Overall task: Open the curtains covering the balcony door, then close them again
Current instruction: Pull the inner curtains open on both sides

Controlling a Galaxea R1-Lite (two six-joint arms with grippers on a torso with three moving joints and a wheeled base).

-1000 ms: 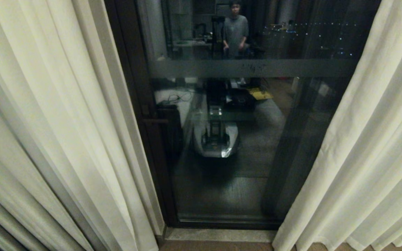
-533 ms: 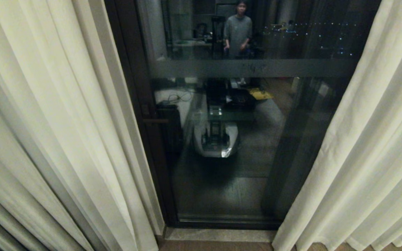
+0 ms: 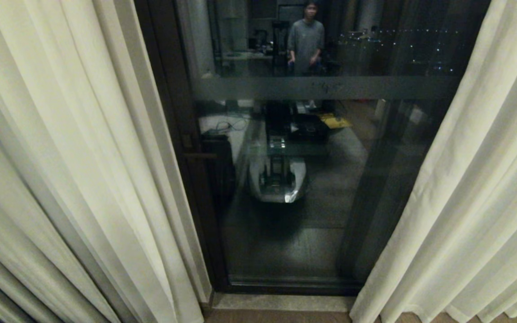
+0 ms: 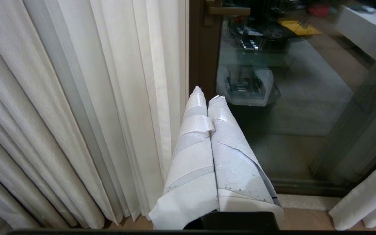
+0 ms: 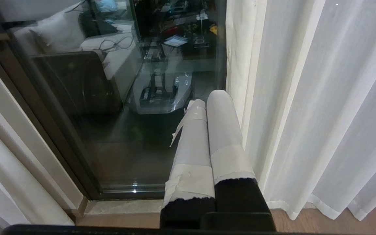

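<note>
Tape-wrapped fingers of the left tool [image 4: 207, 97] are pressed together on nothing, held near the inner edge of the left curtain [image 3: 74, 170]. The right tool [image 5: 211, 99] is likewise closed and empty, just beside the right curtain [image 3: 469, 202]. Both cream, pleated curtains are drawn apart, down to the wooden floor [image 3: 281, 316]. Between them the balcony door [image 3: 294, 179] is exposed, dark-framed with a frosted band; a standing person [image 3: 305, 40] is reflected in it.

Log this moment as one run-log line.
curtains: parted | balcony door: glass exposed | left gripper: shut, empty, beside left panel | right gripper: shut, empty, beside right panel
</note>
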